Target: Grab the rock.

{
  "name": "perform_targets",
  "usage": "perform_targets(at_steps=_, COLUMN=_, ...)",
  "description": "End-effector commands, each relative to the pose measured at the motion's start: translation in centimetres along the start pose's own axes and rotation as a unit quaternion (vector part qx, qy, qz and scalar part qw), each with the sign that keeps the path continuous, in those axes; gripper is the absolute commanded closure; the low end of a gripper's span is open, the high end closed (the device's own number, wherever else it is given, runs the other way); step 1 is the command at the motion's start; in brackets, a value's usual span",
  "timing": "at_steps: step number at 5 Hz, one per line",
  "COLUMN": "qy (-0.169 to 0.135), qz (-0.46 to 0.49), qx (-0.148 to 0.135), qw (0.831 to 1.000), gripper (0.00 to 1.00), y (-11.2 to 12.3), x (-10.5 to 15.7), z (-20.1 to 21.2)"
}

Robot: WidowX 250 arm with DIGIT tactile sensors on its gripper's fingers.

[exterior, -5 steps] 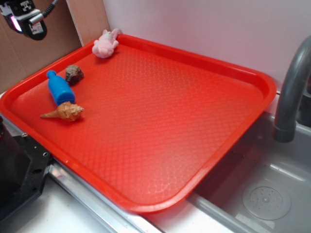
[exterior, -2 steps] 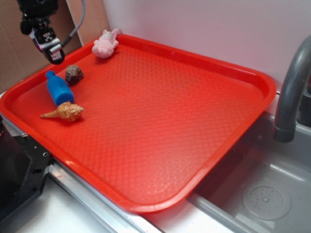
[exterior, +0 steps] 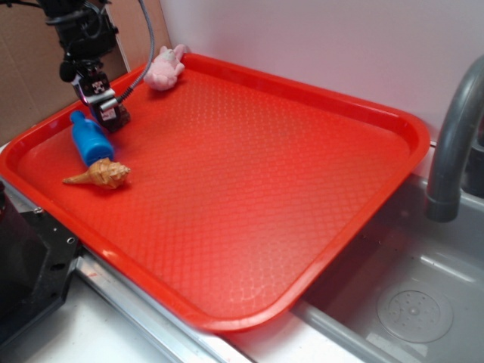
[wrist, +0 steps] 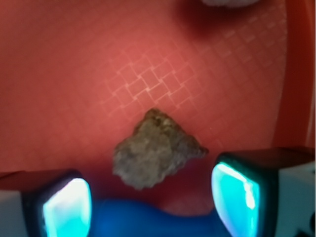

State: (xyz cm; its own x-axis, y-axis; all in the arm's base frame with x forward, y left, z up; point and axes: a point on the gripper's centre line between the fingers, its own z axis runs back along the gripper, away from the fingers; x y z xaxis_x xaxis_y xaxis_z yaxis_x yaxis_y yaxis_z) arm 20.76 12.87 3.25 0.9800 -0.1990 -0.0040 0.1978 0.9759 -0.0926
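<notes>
The pincer [wrist: 150, 200] hangs over the red tray [exterior: 302, 197], its fingers [wrist: 66, 207] spread wide apart. The rock [wrist: 155, 150] lies on the tray between and just ahead of them, untouched, with the blue bottle [wrist: 143, 219] right behind it.

Rock [wrist: 154, 150] on tray [exterior: 249, 189], between bottle [exterior: 91, 141] and plush toy [exterior: 164, 68].

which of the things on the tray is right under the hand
The rock: the wrist view shows it between the open hand's fingers. The bottle lies just beside it; the shell and plush toy sit farther off.
</notes>
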Motion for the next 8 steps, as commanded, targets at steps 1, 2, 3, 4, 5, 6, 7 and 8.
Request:
perform_targets(at_steps=1, qy=0.012, qz=-0.002, qx=0.014, qw=1.000, gripper=0.12, y=0.9, x=1.8, z=-0.7)
perform_targets(at_steps=2, qy=0.013, qz=0.004, qx=0.011, qw=1.000, gripper=1.00, y=1.1, x=1.8, z=-0.8)
perform_targets(at_steps=3, qy=0.015, qz=0.005, qx=0.014, qw=1.000, gripper=1.00, y=1.0, x=1.9, z=-0.7)
perform_targets(at_steps=4, qy=0.008, qz=0.012, qx=0.014, qw=1.000, gripper=1.00, y=0.7, x=1.7, z=0.1)
perform_targets(at_steps=5, qy=-0.020, qz=0.037, qx=0.010, qw=0.999, gripper=0.00, y=0.7, x=1.2, z=1.6)
perform_targets(at_steps=6, qy=-0.038, qz=0.067, qx=0.009, qw=0.997, gripper=0.00, y=0.2, x=0.1, z=2.9)
perform_targets(at_steps=7, qy=-0.048, qz=0.173, qx=0.024, qw=0.983, gripper=0.00, y=0.2, x=-0.7, z=3.4)
perform_targets(at_steps=8, qy=-0.054, qz=0.295, qx=0.005, qw=0.954, gripper=0.00, y=0.9, x=-2.1, z=3.6)
